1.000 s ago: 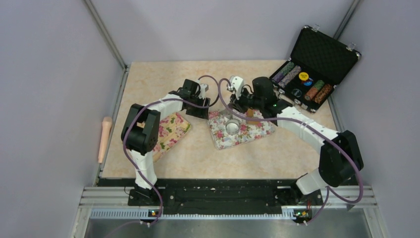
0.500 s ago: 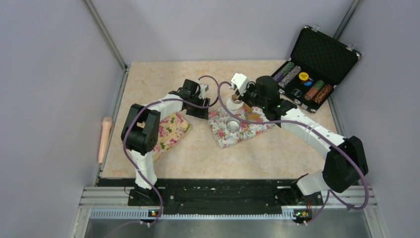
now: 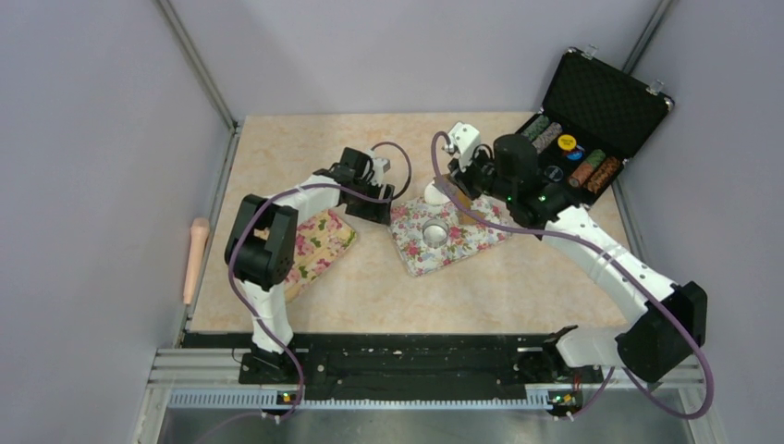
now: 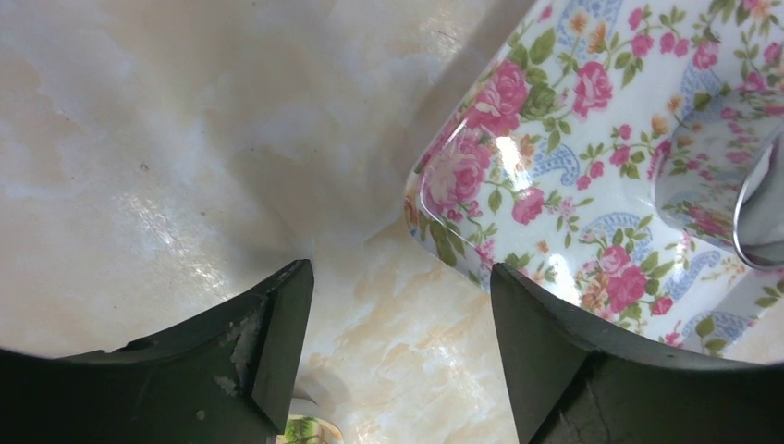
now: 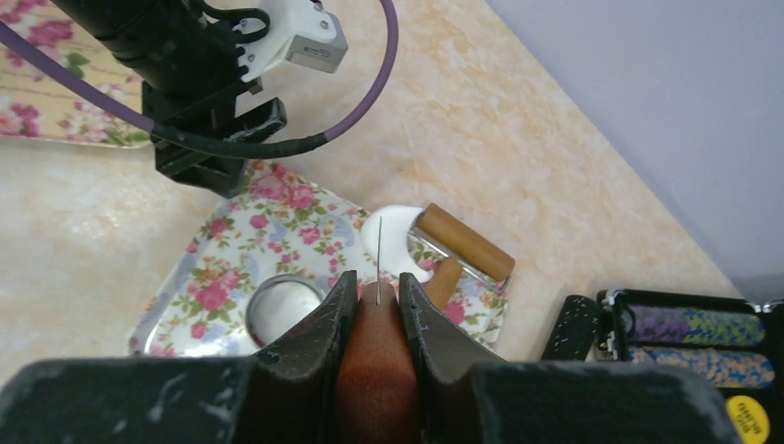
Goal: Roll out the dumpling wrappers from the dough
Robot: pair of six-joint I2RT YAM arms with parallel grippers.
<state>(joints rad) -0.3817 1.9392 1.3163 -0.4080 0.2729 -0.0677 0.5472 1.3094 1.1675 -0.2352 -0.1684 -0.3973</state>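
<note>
On the floral tray (image 3: 462, 242) stands the metal ring cutter (image 3: 433, 234), no dough filling it (image 5: 285, 314). A white dumpling wrapper (image 3: 433, 192) (image 5: 398, 242) lies at the tray's far edge. My right gripper (image 3: 459, 178) (image 5: 377, 289) hovers above that edge, shut on a brown wooden handle (image 5: 374, 361) whose thin metal blade shows edge-on. My left gripper (image 3: 374, 209) (image 4: 399, 305) is open and holds nothing, low over bare table just left of the tray's corner (image 4: 555, 176).
A small wooden roller (image 5: 464, 242) lies at the tray's far right corner. A second floral tray (image 3: 319, 242) sits under the left arm. An open black case of poker chips (image 3: 578, 129) stands at the back right. A rolling pin (image 3: 195, 259) rests beyond the left rail.
My right arm has lifted the wooden-handled tool higher above the tray's far edge. The left jaws have spread a little wider.
</note>
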